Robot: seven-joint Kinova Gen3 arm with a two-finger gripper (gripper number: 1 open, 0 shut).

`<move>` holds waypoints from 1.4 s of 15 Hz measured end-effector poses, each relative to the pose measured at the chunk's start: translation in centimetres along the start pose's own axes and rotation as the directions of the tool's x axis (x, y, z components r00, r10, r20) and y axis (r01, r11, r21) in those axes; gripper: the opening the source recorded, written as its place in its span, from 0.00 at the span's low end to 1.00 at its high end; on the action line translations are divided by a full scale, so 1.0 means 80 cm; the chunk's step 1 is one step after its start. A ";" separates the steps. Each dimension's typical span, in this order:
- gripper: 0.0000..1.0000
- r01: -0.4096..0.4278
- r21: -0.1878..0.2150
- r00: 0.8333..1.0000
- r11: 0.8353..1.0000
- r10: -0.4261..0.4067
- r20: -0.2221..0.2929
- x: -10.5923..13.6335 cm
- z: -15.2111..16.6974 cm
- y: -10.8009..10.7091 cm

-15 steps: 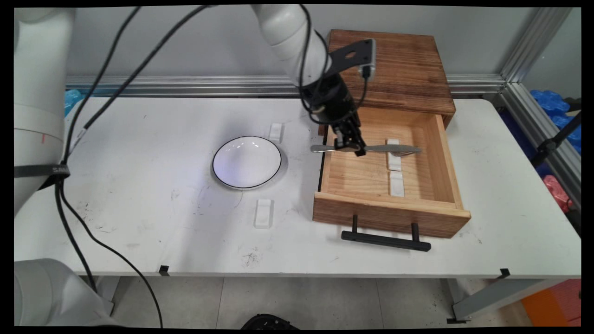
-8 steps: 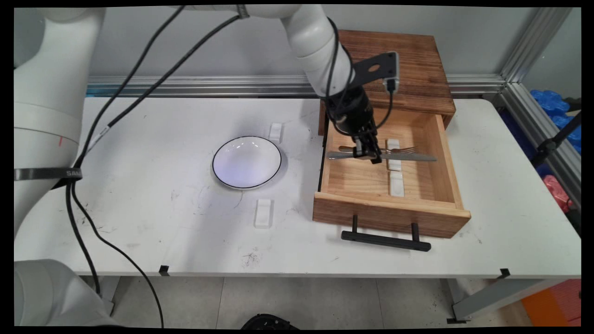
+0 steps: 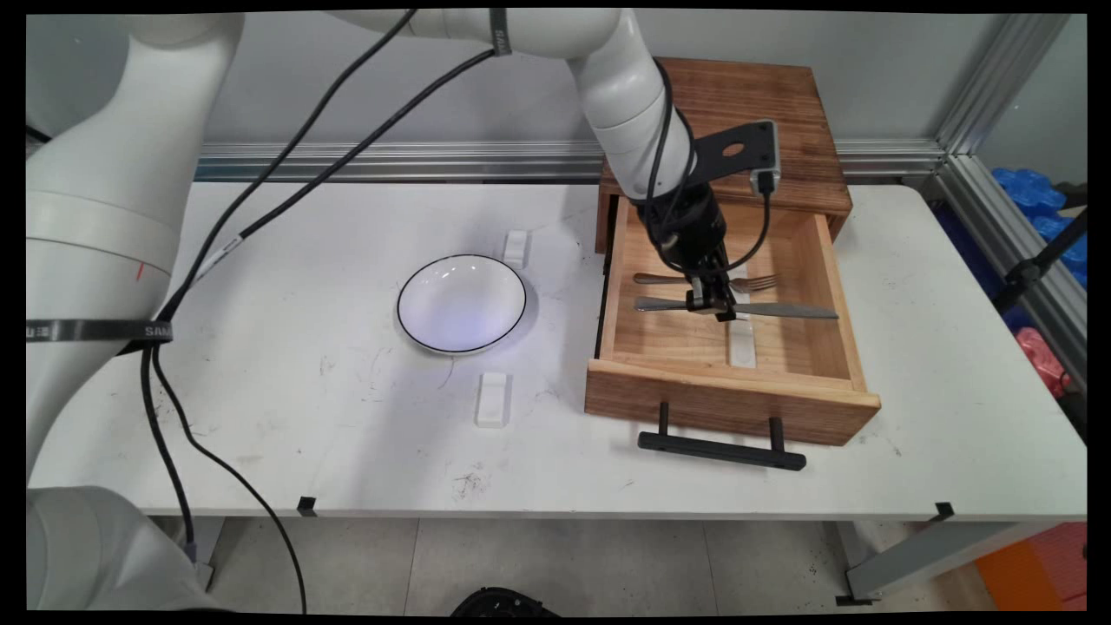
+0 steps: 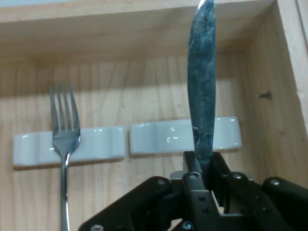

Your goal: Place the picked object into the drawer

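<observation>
Over open wooden drawer (image 3: pixel 807 260) | pincer (image 3: pixel 710 305) clamped on knife (image 4: pixel 202 91), above white rest (image 4: pixel 185 136) | fork (image 4: pixel 64 144) alongside on second rest (image 4: pixel 67 146) | white bowl (image 3: pixel 462 303) on surface (image 3: pixel 286 408)

Drawer (image 3: pixel 816 260) and its cabinet top (image 3: pixel 746 113): unpainted wood, matt, grain plainly seen; the cabinet top is stained darker and looks rougher. Drawer handle (image 3: pixel 720 451): black, matt. Knife (image 4: pixel 202 96), gripped in black matt jaws above the drawer floor: polished metal, mottled reflections along the blade. Fork (image 4: pixel 64 139), inside the drawer: bright, smooth metal. Two rests (image 4: pixel 91 144) on the drawer floor: white, glazed, glossy. Bowl (image 3: pixel 462 303), left of the drawer: white, glossy, thin dark rim. Surface (image 3: pixel 260 391): white, matt, scuffed with dark marks.
</observation>
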 end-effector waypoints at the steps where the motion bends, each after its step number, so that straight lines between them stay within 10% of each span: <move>1: 0.00 0.000 -0.001 1.000 1.000 0.000 0.002 0.001 0.003 -0.001; 21: 0.00 0.030 -0.009 0.999 1.000 -0.030 0.033 -0.002 0.046 -0.008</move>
